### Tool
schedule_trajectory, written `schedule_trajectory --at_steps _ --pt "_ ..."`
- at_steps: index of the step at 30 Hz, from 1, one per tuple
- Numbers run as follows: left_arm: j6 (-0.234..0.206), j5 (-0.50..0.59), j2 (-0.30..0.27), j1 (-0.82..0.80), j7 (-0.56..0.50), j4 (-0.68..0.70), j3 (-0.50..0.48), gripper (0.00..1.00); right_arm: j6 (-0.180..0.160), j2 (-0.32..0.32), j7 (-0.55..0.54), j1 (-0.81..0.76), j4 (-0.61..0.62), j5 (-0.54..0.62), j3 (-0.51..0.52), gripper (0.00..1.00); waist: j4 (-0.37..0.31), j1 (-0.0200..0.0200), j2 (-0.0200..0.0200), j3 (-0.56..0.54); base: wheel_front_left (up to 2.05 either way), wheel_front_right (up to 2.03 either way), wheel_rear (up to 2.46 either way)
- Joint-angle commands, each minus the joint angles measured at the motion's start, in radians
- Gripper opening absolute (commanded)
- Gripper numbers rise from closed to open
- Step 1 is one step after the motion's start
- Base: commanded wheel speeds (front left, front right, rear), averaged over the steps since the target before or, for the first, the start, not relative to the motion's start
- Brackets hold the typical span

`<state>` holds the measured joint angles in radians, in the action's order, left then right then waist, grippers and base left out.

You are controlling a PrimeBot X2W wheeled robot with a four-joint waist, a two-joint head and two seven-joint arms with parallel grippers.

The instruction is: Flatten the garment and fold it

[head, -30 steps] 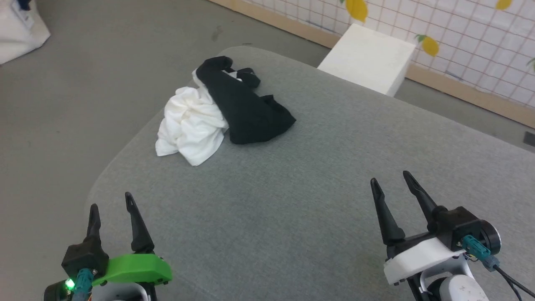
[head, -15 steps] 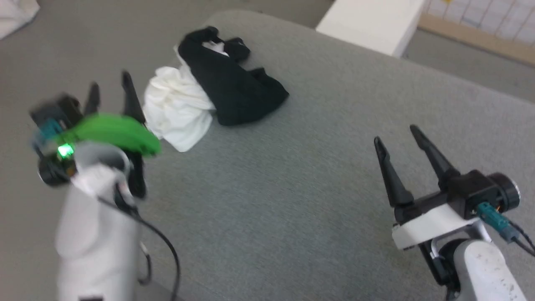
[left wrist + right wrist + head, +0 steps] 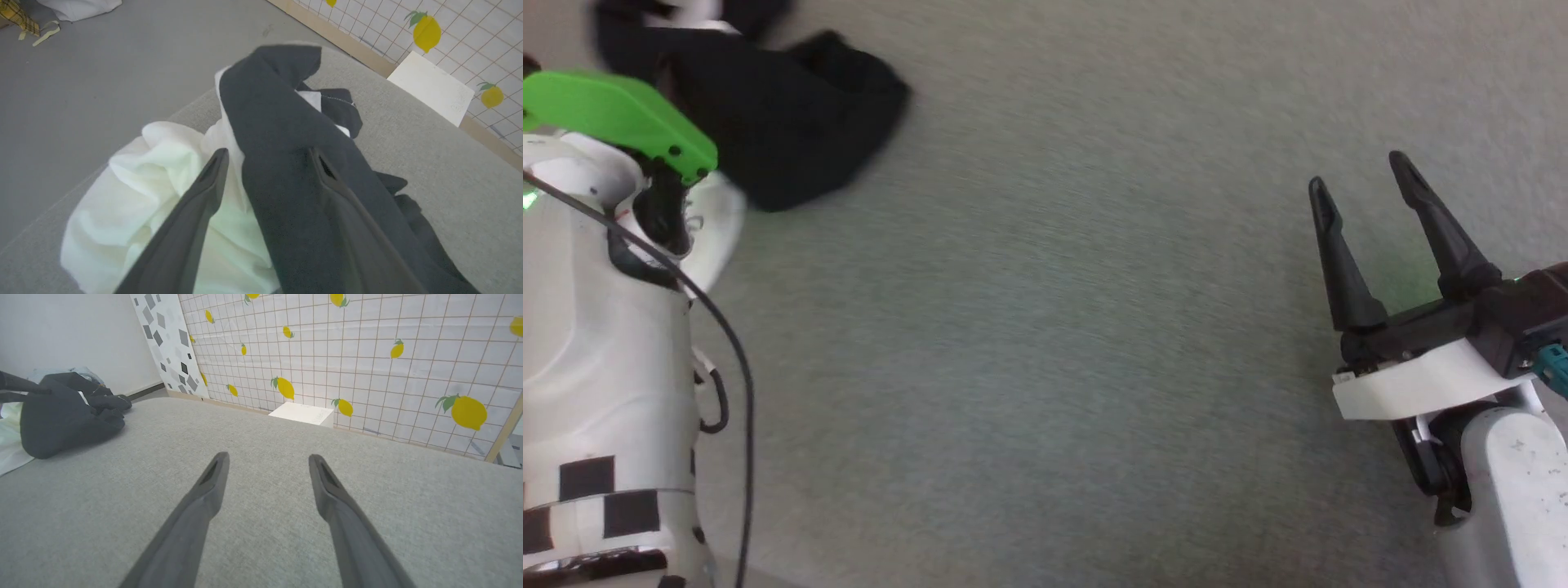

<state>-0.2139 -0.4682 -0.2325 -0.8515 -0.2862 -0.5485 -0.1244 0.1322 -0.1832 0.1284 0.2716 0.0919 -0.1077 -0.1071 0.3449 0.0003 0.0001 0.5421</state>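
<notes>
Presently we find the garment (image 3: 269, 134) lying in a crumpled heap near a rounded corner of the grey padded table (image 3: 261, 416), on the robot's left side. Its white body is bunched low, and a black sleeve is draped across the top. Nothing has been spread out, so we judge the task to be at its very beginning.

The left gripper (image 3: 267, 153) stands with its fingers wide apart and holds nothing. One finger sits in front of the white cloth and the other in front of the black sleeve. We cannot tell whether the tips touch the cloth or hang just above it. We read this placement as preparation for a first pinch, since this arm is the nearer one to the heap.

The right gripper (image 3: 1360, 175) is likewise spread open and empty, over bare table well apart from the garment. We take it that this arm is kept clear so as not to crowd the reach, while remaining ready to take a second hold.

A loose sleeve on top may come up alone and leave the body bunched.
</notes>
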Motion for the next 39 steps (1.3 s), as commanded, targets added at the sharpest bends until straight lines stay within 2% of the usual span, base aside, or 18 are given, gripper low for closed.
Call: schedule_trajectory --at_steps 1,6,7,8,9,13,19,23,26,30,32,39 --pt "-0.017 -0.005 -0.019 0.001 -0.027 -0.014 -0.008 1.00 -0.002 0.000 0.014 0.020 -0.006 -0.007 0.001 1.00 -0.188 -0.0003 -0.0001 0.183 0.00 0.00 0.00" --pt "-0.065 -0.028 -0.055 0.055 -0.185 -0.057 -0.029 1.00 -0.002 0.016 0.047 0.037 -0.041 -0.016 -0.004 1.00 -0.213 -0.0003 -0.0001 0.163 0.00 0.00 0.00" --pt "-0.070 -0.032 -0.059 0.067 -0.208 -0.058 -0.030 0.71 -0.002 0.019 0.052 0.039 -0.048 -0.017 -0.005 1.00 -0.215 -0.0003 -0.0001 0.156 0.00 0.00 0.00" --pt "-0.072 -0.030 -0.066 0.085 -0.232 -0.056 -0.026 0.33 -0.002 0.023 0.057 0.039 -0.059 -0.019 -0.007 1.00 -0.217 -0.0003 -0.0001 0.142 0.00 0.00 0.00" --pt "-0.072 -0.027 -0.073 0.099 -0.245 -0.049 -0.022 0.00 -0.002 0.026 0.061 0.039 -0.067 -0.019 -0.008 1.00 -0.218 -0.0003 -0.0001 0.131 0.00 0.00 0.00" --pt "-0.065 0.000 -0.116 0.150 -0.227 0.020 -0.016 0.00 -0.002 0.042 0.080 0.029 -0.110 -0.023 -0.010 1.00 -0.221 -0.0003 -0.0001 0.047 0.00 0.00 0.00" --pt "-0.064 0.083 -0.193 0.176 -0.029 0.185 -0.021 0.00 -0.002 0.077 0.103 -0.006 -0.178 -0.029 -0.003 1.00 -0.238 -0.0003 -0.0001 -0.128 0.00 0.00 0.00" --pt "-0.031 0.133 -0.228 0.158 0.088 0.283 0.009 0.00 -0.002 0.100 0.114 -0.043 -0.219 -0.030 0.007 1.00 -0.266 -0.0003 -0.0001 -0.245 0.00 0.00 0.00" --pt "0.012 0.163 -0.236 0.100 0.164 0.347 0.059 0.00 -0.002 0.117 0.121 -0.079 -0.243 -0.027 0.028 1.00 -0.309 -0.0003 -0.0001 -0.332 0.00 0.00 0.00" --pt "0.053 0.176 -0.216 0.033 0.215 0.378 0.119 0.00 -0.002 0.127 0.125 -0.103 -0.252 -0.023 0.041 1.00 -0.368 -0.0003 -0.0001 -0.397 0.00 0.00 0.00" --pt "0.076 0.170 -0.184 0.002 0.245 0.384 0.153 0.00 -0.002 0.130 0.126 -0.117 -0.253 -0.020 0.045 1.00 -0.403 -0.0003 -0.0001 -0.426 0.00 0.00 0.00" --pt "0.141 0.125 -0.013 -0.030 0.274 0.379 0.299 0.00 -0.002 0.133 0.122 -0.156 -0.245 -0.017 0.065 1.00 -0.503 -0.0003 -0.0001 -0.479 0.00 0.00 0.00"
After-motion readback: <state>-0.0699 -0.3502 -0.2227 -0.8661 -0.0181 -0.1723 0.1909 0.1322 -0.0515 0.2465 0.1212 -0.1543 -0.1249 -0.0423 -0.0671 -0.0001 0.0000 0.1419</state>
